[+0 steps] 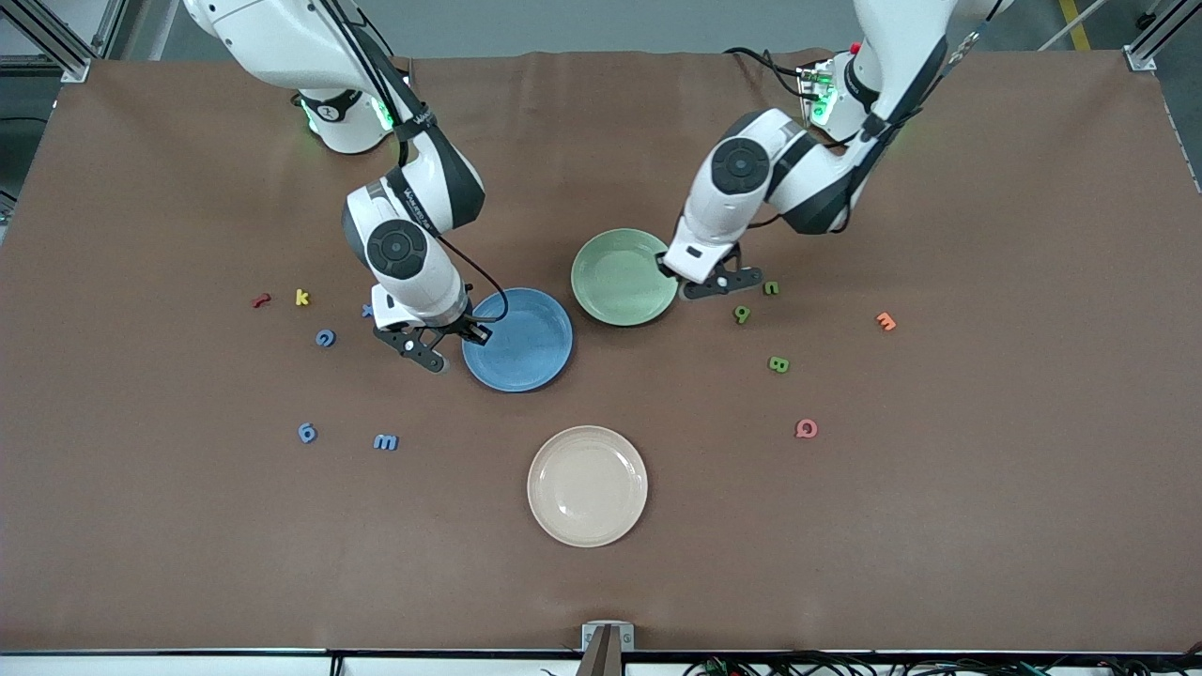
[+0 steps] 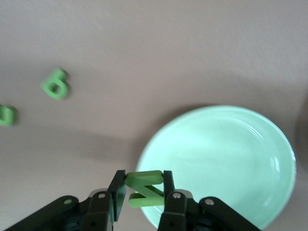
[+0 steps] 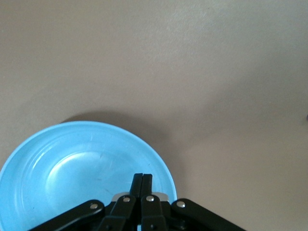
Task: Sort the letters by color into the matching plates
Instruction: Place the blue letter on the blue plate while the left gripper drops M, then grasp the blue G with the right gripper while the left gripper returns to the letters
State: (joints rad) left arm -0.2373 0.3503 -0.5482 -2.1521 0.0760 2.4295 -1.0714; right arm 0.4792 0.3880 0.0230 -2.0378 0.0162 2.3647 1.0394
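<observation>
Two arms busy: left gripper [image 2: 142,190] fingers clamp green letter [image 2: 144,188] over green plate [image 2: 231,159] rim (nearly there); right gripper [image 3: 142,185] fingers closed empty over blue plate [image 3: 57,168].

Two plates [image 1: 517,340] [image 1: 624,278] sit side by side mid-tabletop [image 1: 939,526]; a third plate [image 1: 587,484] lies nearer the front camera. Loose letters [image 1: 385,441] [image 1: 778,363] lie scattered toward each arm's end, none on any plate.
</observation>
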